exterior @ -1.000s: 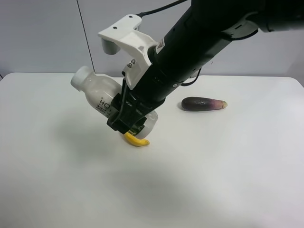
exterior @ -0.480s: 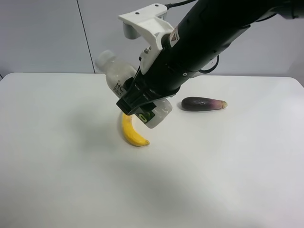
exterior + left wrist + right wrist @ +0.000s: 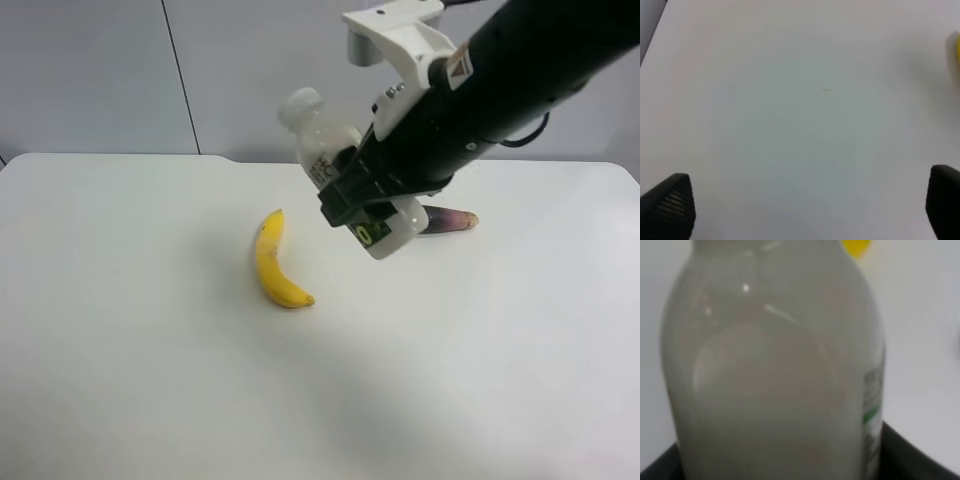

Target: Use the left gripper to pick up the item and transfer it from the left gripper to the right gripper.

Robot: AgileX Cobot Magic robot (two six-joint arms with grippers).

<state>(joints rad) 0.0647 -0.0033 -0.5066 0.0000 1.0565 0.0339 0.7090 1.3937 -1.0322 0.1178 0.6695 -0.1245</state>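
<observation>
A white plastic bottle (image 3: 322,145) with a printed label hangs tilted in the air above the table, cap up and away from the arm. My right gripper (image 3: 362,205) is shut around its lower body. In the right wrist view the bottle (image 3: 775,380) fills the frame between the dark fingers (image 3: 907,455). My left gripper (image 3: 807,205) is open and empty over bare white table, and only its two dark fingertips (image 3: 670,205) show. The left arm is out of the exterior high view.
A yellow banana (image 3: 275,262) lies on the white table (image 3: 120,330) to the left of the held bottle; its edge shows in the left wrist view (image 3: 957,52). A purple eggplant (image 3: 455,218) lies behind the right arm, partly hidden.
The right arm has lifted the bottle up and to the right in the exterior high view, away from the banana, which now lies fully uncovered. The bottle has tilted more upright.
</observation>
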